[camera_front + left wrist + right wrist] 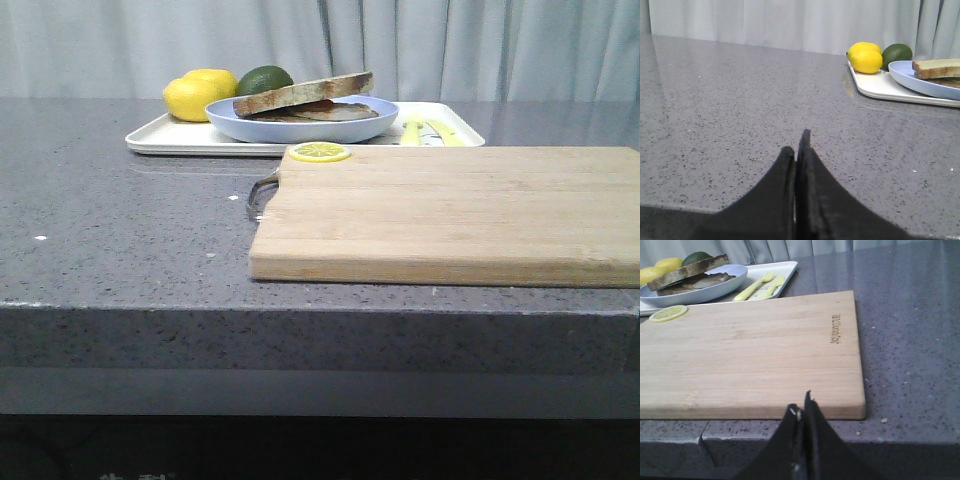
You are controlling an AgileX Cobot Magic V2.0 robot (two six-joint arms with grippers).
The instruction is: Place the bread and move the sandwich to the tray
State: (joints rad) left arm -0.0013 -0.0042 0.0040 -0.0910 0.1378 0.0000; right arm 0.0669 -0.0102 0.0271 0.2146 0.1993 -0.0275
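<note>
The white tray lies at the back of the grey counter. On it stands a pale-blue plate with the sandwich. A bread slice with brown crust lies tilted on top of the sandwich. No gripper shows in the front view. My left gripper is shut and empty, low over bare counter, well short of the tray and the plate. My right gripper is shut and empty at the near edge of the cutting board, far from the plate and the bread.
A wooden cutting board with a metal handle fills the right front of the counter, a lemon slice on its far left corner. Two lemons and an avocado sit on the tray's left end, and yellow cutlery on its right end.
</note>
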